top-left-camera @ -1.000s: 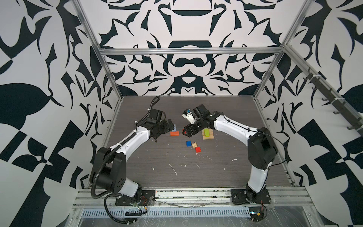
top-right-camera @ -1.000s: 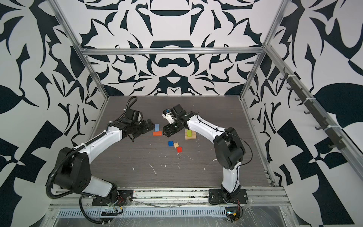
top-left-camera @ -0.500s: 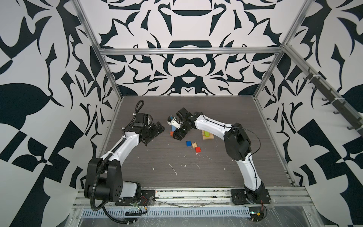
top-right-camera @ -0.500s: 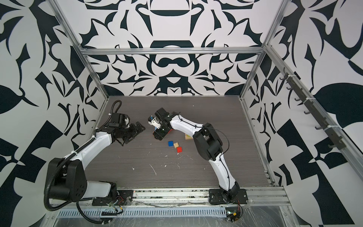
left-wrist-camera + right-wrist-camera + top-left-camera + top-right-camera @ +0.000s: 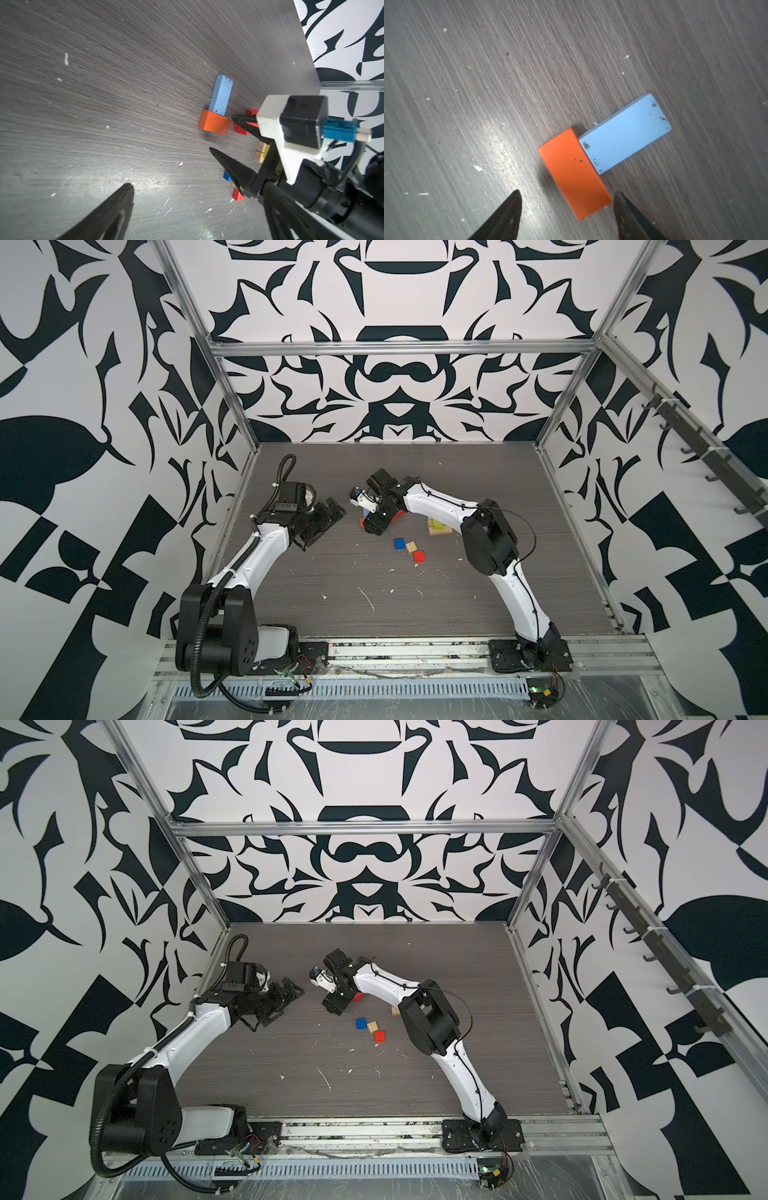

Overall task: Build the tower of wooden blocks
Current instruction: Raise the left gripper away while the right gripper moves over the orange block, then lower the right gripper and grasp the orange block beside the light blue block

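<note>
Black-and-white patterned walls (image 5: 395, 398) box in a dark wood-grain desk (image 5: 415, 605), with open desk in front of the orange block (image 5: 574, 174). Over that block's free end hovers the right gripper (image 5: 568, 192), jaws apart, one tip off each long edge. A light blue block (image 5: 625, 133) butts end-on against one long edge. To the orange block's right lie a red block (image 5: 400, 513), a blue cube (image 5: 399, 544), a tan cube (image 5: 411, 547), a red cube (image 5: 419, 557) and the started wood block tower (image 5: 436, 526), lime green on tan. Well left of it hangs the left gripper (image 5: 322, 522), spread wide and empty.
</note>
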You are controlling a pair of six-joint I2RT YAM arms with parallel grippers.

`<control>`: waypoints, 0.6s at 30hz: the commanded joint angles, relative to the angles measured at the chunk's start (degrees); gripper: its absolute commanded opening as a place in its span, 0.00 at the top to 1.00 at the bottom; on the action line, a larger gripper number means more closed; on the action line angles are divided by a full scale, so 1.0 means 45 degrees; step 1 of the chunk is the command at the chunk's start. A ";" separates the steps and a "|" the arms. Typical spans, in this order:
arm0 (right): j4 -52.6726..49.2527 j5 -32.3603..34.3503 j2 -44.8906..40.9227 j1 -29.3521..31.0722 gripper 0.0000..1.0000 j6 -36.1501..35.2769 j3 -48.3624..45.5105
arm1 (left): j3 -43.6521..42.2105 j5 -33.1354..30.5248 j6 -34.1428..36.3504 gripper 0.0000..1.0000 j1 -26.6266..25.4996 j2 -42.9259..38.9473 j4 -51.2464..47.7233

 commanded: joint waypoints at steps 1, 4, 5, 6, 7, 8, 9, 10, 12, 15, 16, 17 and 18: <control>-0.0249 0.0207 0.0037 -0.0014 0.26 -0.0232 0.0717 | -0.0140 0.0200 -0.0157 0.01 0.0039 -0.0162 -0.0195; -0.0795 0.0230 0.0437 0.0006 0.26 -0.0231 0.1265 | -0.0164 0.0224 -0.0158 0.00 0.0038 -0.0104 -0.0176; -0.0822 0.0215 0.0500 0.0006 0.26 -0.0235 0.1307 | -0.0188 0.0224 -0.0168 0.01 0.0038 -0.0091 -0.0157; -0.0842 0.0221 0.0563 0.0020 0.26 -0.0237 0.1341 | -0.0221 0.0242 -0.0168 0.00 0.0029 -0.0093 -0.0147; -0.0871 0.0233 0.0617 0.0024 0.26 -0.0245 0.1359 | -0.0248 0.0244 -0.0186 0.01 0.0028 -0.0076 -0.0117; -0.0944 0.0239 0.0688 0.0025 0.27 -0.0248 0.1412 | -0.0262 0.0244 -0.0185 0.00 0.0029 -0.0079 -0.0118; -0.1010 0.0233 0.0739 0.0020 0.27 -0.0246 0.1456 | -0.0272 0.0244 -0.0175 0.00 0.0028 -0.0093 -0.0102; -0.1101 0.0230 0.0792 0.0035 0.27 -0.0231 0.1532 | -0.0289 0.0222 -0.0187 0.00 0.0027 -0.0104 -0.0083; -0.1299 0.0303 0.0860 0.0081 0.29 -0.0235 0.1666 | -0.0340 0.0224 -0.0225 0.01 0.0028 -0.0118 -0.0022; -0.1623 0.0597 0.0855 0.0227 0.34 -0.0238 0.1834 | -0.0367 0.0224 -0.0261 0.01 0.0028 -0.0138 0.0014; -0.1606 0.0636 0.0789 0.0284 0.35 -0.0228 0.1772 | -0.0416 0.0242 -0.0282 0.01 0.0030 -0.0136 0.0051; -0.1561 0.0683 0.0722 0.0346 0.37 -0.0244 0.1700 | -0.0433 0.0234 -0.0299 0.01 0.0038 -0.0133 0.0095; -0.1484 0.0713 0.0658 0.0390 0.38 -0.0232 0.1623 | -0.0438 0.0225 -0.0305 0.01 0.0029 -0.0118 0.0103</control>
